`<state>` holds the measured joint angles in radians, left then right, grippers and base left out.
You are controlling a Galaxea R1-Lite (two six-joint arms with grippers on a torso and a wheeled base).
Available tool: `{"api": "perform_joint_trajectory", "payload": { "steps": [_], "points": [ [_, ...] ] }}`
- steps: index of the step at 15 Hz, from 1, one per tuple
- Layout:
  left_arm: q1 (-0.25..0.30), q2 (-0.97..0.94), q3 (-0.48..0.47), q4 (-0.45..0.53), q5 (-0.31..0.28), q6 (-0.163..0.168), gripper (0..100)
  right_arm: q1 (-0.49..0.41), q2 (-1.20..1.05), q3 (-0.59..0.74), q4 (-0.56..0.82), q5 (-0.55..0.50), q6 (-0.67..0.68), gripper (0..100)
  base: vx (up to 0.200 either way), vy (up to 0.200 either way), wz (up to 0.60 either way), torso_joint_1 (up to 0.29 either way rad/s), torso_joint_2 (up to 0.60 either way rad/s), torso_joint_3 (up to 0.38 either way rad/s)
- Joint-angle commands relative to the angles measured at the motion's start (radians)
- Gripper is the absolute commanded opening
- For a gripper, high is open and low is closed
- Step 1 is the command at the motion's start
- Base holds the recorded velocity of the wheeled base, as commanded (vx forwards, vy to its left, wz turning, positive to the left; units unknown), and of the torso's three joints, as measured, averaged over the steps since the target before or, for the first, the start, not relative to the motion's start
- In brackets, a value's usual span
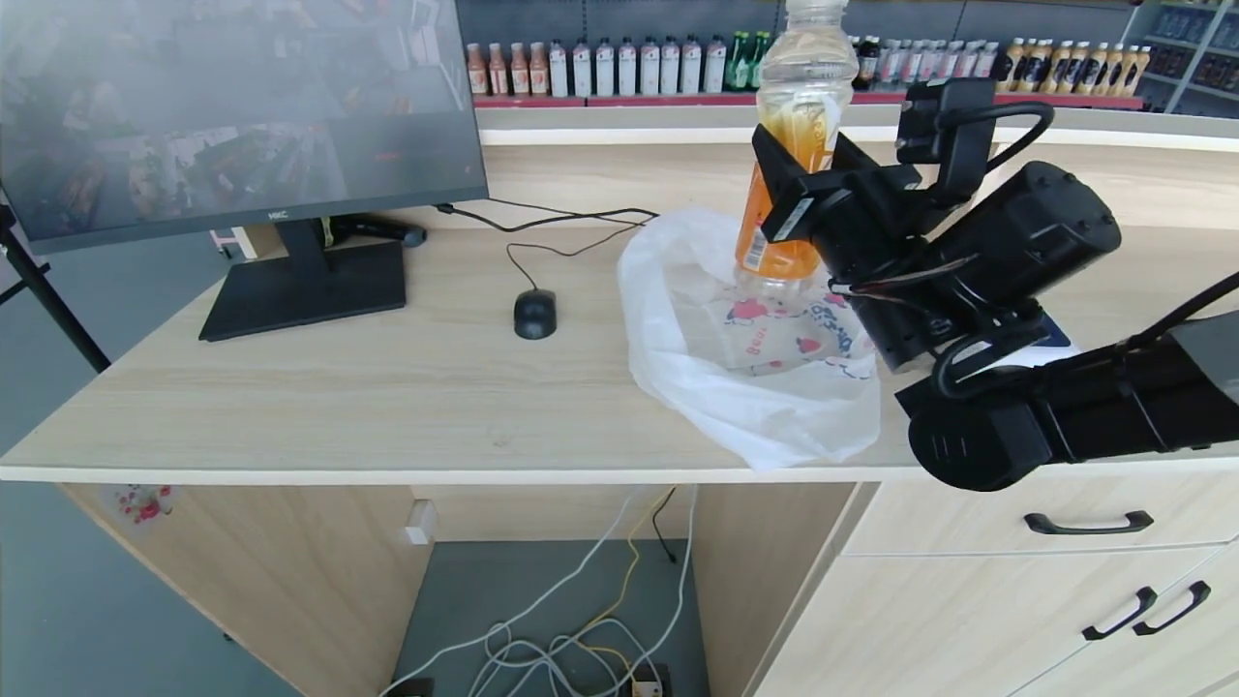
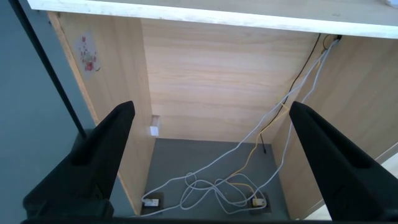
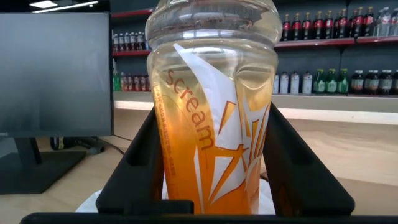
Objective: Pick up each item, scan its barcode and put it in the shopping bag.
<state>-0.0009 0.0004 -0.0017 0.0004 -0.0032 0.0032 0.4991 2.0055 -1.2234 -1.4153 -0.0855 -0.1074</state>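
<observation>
My right gripper [image 1: 789,184] is shut on a clear bottle of orange drink [image 1: 797,136] with an orange and white label, held upright above the white plastic shopping bag [image 1: 745,348] that lies open on the wooden counter [image 1: 387,387]. In the right wrist view the bottle [image 3: 211,124] sits between the two black fingers [image 3: 140,162]. My left gripper [image 2: 211,162] hangs open in front of the counter's edge, higher than its top, facing the knee space with cables on the floor, with nothing between its fingers.
A monitor [image 1: 232,106] on a black stand is at the back left, with a black mouse [image 1: 534,313] and its cable beside the bag. A handheld scanner [image 1: 373,229] lies behind the stand. Drawers [image 1: 1055,581] are under the counter at right. Shelves of bottles [image 1: 629,66] line the back.
</observation>
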Motion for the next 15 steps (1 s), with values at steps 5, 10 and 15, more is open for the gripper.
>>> {"api": "perform_joint_trajectory", "payload": {
  "steps": [5, 10, 15],
  "points": [
    [0.001, 0.000, 0.000, 0.000, 0.000, 0.000, 100, -0.004, 0.134, -0.105, 0.022, 0.000, 0.005, 0, 0.000, 0.000, 0.00, 0.000, 0.00, 0.000],
    [0.001, 0.000, 0.000, 0.000, 0.000, 0.000, 100, -0.004, 0.223, -0.196, 0.024, 0.001, 0.022, 0, 0.000, 0.000, 0.00, 0.000, 0.00, 0.000],
    [0.001, 0.000, 0.000, 0.000, 0.000, 0.000, 100, -0.005, 0.268, -0.232, 0.052, 0.001, 0.025, 0, 0.000, 0.000, 0.00, 0.000, 0.00, 0.000]
  ]
}}
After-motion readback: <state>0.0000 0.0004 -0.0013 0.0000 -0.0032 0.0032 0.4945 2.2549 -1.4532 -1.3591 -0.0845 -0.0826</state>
